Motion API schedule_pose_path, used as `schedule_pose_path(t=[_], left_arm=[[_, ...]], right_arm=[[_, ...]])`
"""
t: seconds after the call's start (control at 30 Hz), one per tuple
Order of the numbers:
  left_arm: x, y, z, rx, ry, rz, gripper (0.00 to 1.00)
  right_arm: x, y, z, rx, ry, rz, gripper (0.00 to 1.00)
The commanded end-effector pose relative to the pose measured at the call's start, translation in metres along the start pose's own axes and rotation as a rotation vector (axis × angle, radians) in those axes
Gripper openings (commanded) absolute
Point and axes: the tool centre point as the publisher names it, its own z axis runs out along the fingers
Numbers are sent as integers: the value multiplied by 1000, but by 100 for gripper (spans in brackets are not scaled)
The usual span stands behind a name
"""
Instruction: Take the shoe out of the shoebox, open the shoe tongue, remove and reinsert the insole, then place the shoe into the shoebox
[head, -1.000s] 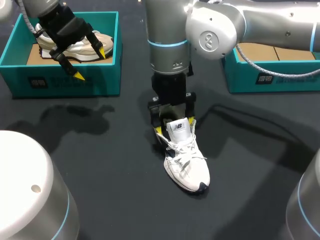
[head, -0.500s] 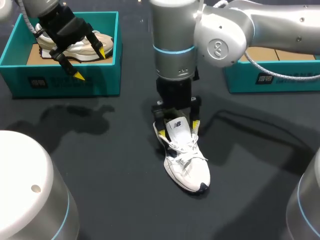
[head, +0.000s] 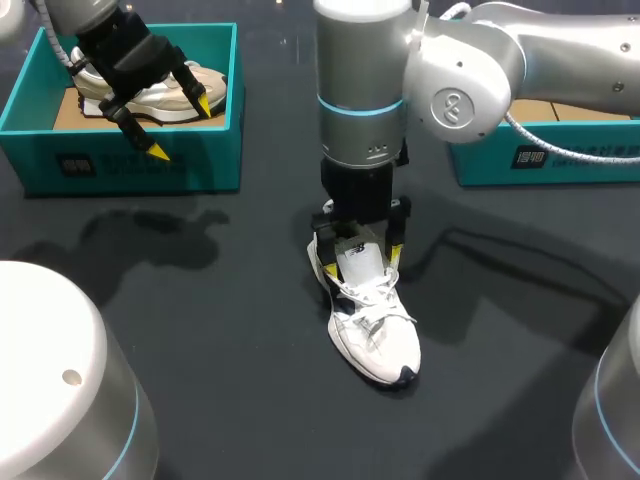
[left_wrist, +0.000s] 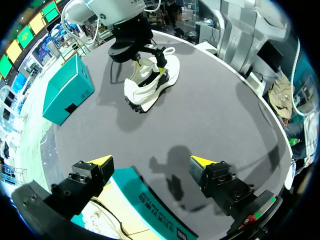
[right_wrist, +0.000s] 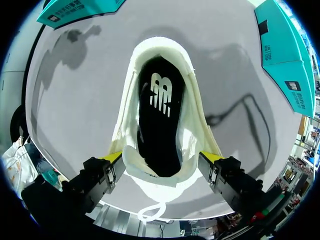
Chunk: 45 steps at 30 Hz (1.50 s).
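Note:
A white shoe (head: 375, 335) lies on the dark table, toe toward the front edge. My right gripper (head: 360, 262) hangs straight down over its heel end, open, one yellow tip on each side of the raised tongue (head: 360, 262). In the right wrist view the gripper (right_wrist: 162, 157) straddles the shoe (right_wrist: 195, 115), and the black insole (right_wrist: 160, 115) shows inside the opening ahead of the fingers. My left gripper (head: 180, 128) hovers open over the left teal shoebox (head: 130, 160), with nothing between its fingers. From the left wrist view I see that gripper (left_wrist: 151, 161) open above the box edge and the shoe (left_wrist: 150, 87) far ahead.
A beige and white second shoe (head: 165, 95) lies inside the left box. Another teal box (head: 540, 150) stands at the back right, under my right arm. Two large white arm bases fill the front corners.
My right arm has shifted right, with its fingers still around the shoe's tongue. The left arm and the shoe have not moved.

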Motion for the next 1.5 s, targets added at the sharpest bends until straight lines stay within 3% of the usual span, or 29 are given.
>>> schedule_pose_path(t=[0.03,0.13,0.2,0.37,0.5,0.83,1.0,1.2,1.5], left_arm=[[0,0,0,-3,1,1,100],[0,0,0,-3,1,1,100],[0,0,0,-3,1,1,100],[0,0,0,-3,1,1,100],[0,0,0,-3,1,1,100],[0,0,0,-3,1,1,100],[0,0,0,-3,1,1,100],[0,0,0,-3,1,1,100],[0,0,0,-3,1,1,100]], right_arm=[[-3,-9,1,-13,7,10,91],[-3,-14,1,-16,8,20,86],[-3,-17,0,-15,8,21,75],[-1,-29,-4,-9,-2,37,68],[1,-40,-10,-12,-11,47,50],[11,-49,-29,-33,-81,49,32],[8,-36,-26,-40,-93,11,27],[0,-5,-17,-45,-100,-60,31],[-7,31,5,-73,-27,-142,29]])
